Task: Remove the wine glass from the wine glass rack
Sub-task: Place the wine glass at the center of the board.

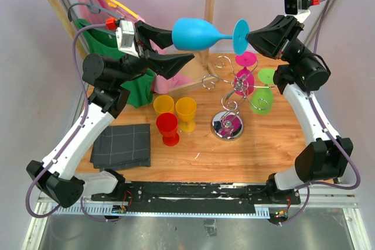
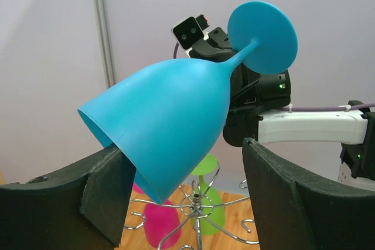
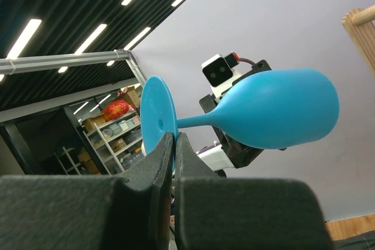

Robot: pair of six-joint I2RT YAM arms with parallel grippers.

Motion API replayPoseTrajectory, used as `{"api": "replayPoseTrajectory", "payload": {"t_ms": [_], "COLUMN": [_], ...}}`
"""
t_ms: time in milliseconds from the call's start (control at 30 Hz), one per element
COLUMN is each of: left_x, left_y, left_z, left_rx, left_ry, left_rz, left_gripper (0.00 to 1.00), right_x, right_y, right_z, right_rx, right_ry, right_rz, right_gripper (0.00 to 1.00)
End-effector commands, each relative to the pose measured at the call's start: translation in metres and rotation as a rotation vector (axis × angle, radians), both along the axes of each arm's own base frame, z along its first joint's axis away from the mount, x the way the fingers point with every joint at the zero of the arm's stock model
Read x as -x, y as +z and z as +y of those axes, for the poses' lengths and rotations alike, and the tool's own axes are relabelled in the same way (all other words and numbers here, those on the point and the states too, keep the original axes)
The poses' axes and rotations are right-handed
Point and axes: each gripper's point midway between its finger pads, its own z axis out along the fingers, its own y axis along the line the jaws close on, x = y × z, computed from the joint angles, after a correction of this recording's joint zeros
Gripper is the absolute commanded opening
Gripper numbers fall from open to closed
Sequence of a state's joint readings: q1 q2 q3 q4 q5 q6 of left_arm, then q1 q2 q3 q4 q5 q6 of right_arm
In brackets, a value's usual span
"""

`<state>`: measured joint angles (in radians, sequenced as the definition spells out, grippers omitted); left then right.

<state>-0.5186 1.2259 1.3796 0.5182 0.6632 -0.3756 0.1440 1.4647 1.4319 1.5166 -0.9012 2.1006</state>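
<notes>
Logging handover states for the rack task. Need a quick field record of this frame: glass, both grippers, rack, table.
glass: blue wine glass, off the rack, in the air, lying sideways
right gripper: shut on the glass's foot
left gripper: open, one finger inside the bowl, the other outside
wine glass rack: on the table, pink glass and green glass hanging on it
left of rack: yellow glass, orange glass, red glass, all upright
</notes>
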Motion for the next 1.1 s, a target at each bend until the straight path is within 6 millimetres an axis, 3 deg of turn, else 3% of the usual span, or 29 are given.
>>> {"api": "replayPoseTrajectory", "payload": {"t_ms": [0,167,367,467,567,667,767,900,967,1033,1067], "left_x": [0.012,0.014,0.018,0.02,0.023,0.027,0.033,0.041,0.043,0.04,0.036], "left_y": [0.008,0.01,0.012,0.014,0.016,0.018,0.019,0.022,0.024,0.022,0.02], "left_z": [0.005,0.006,0.008,0.009,0.01,0.012,0.012,0.012,0.012,0.009,0.006], "left_rx": [0.012,0.017,0.022,0.026,0.027,0.028,0.02,0.009,-0.006,-0.049,-0.085], "left_ry": [-0.015,-0.015,-0.022,-0.026,-0.03,-0.036,-0.052,-0.077,-0.08,-0.076,-0.073], "left_rz": [-0.024,-0.015,-0.003,-0.002,-0.005,-0.009,-0.02,-0.037,-0.049,-0.037,-0.018], "left_gripper": [0.7,0.5,0.39,0.33,0.2,0.01,0.0,0.0,0.0,0.0,0.0], "right_x": [0.005,-0.008,-0.029,-0.044,-0.057,-0.065,-0.067,-0.066,-0.064,-0.061,-0.061], "right_y": [0.006,0.002,-0.003,-0.006,-0.009,-0.011,-0.009,-0.006,-0.003,0.001,0.001], "right_z": [0.0,0.0,-0.001,-0.002,-0.005,-0.008,-0.012,-0.021,-0.027,-0.038,-0.043], "right_rx": [-0.024,-0.031,-0.044,-0.063,-0.086,-0.091,-0.094,-0.093,-0.09,-0.072,-0.047], "right_ry": [0.043,0.025,0.005,-0.007,-0.026,-0.05,-0.067,-0.097,-0.126,-0.177,-0.214], "right_rz": [-0.011,-0.007,0.014,0.035,0.059,0.058,0.046,0.031,0.013,-0.009,-0.022], "right_gripper": [0.01,0.01,0.01,0.07,0.17,0.26,0.39,0.68,0.77,0.98,0.99]}}
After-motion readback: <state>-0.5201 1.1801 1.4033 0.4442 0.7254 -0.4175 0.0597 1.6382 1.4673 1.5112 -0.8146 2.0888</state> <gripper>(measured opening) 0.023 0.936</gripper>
